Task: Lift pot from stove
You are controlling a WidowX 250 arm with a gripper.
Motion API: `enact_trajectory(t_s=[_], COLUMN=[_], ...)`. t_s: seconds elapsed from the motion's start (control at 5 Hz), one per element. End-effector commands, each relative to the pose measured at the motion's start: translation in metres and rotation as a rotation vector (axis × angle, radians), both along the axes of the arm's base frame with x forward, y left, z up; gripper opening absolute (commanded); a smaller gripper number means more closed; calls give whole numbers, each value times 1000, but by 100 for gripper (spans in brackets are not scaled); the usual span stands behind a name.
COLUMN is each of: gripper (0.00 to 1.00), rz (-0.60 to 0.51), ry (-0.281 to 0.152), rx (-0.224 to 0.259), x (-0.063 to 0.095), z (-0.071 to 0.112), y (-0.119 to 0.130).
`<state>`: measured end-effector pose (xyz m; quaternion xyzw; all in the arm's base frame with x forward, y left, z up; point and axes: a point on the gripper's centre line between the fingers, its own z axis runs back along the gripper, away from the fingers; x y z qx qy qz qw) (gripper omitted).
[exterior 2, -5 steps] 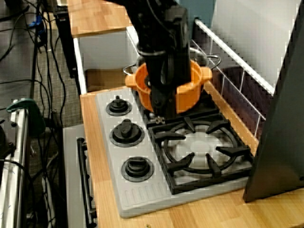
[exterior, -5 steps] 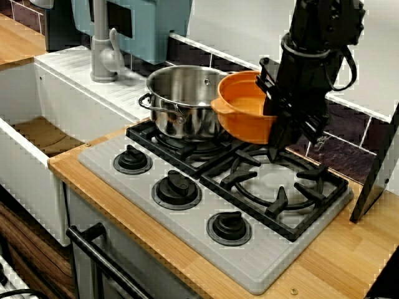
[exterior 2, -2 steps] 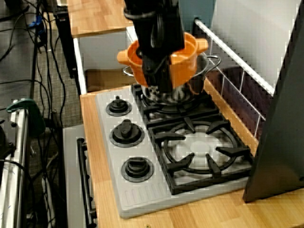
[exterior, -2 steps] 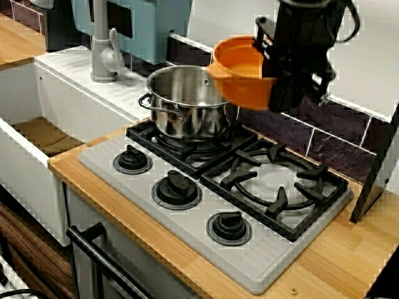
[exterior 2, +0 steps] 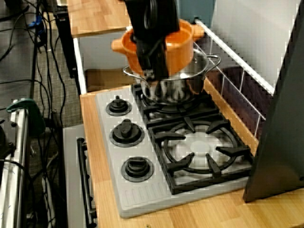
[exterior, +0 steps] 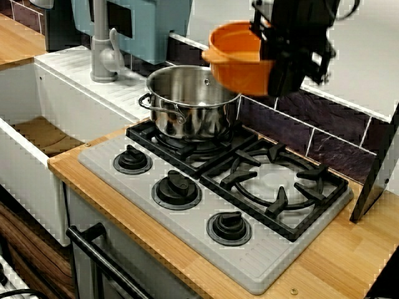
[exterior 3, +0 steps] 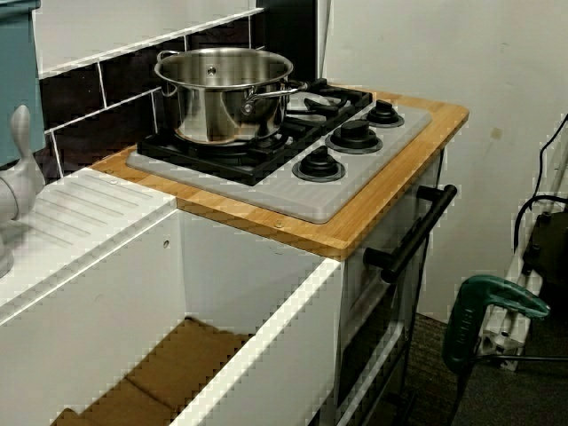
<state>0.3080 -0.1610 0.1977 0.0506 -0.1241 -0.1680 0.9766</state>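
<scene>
Pot in the air: the small round orange plastic pot (exterior: 240,59) hangs well clear above the grey ribbed stove (exterior: 215,187), held up over the rim of the tall shiny steel pot (exterior: 187,103) that sits on the far-left black burner grate (exterior: 181,146). The black robot gripper (exterior: 283,62) has its fingers clamped on the orange pot's rim and wall, on the side away from the steel pot, so the load hangs out to one side of the grip. That is the weak point from here: a pinch on smooth plastic at one edge could let the pot rotate or slide between the fingers, and it looks slightly tilted in the front view already. If it slips, it lands on or inside the steel pot directly beneath, or glances off its rim toward the three round black knobs (exterior: 181,187). The other burner grate (exterior: 277,184), beside the steel pot, is empty. In the side view the orange pot is out of frame, above the steel pot.
</scene>
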Motion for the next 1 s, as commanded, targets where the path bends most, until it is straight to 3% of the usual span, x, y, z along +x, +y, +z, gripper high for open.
enact_trajectory(t_s=[0.0, 0.8], gripper=[0, 0], rz=[15, 22], ry=[-114, -170], rx=[-72, -116], x=[-12, -28], z=[48, 81], y=[8, 14])
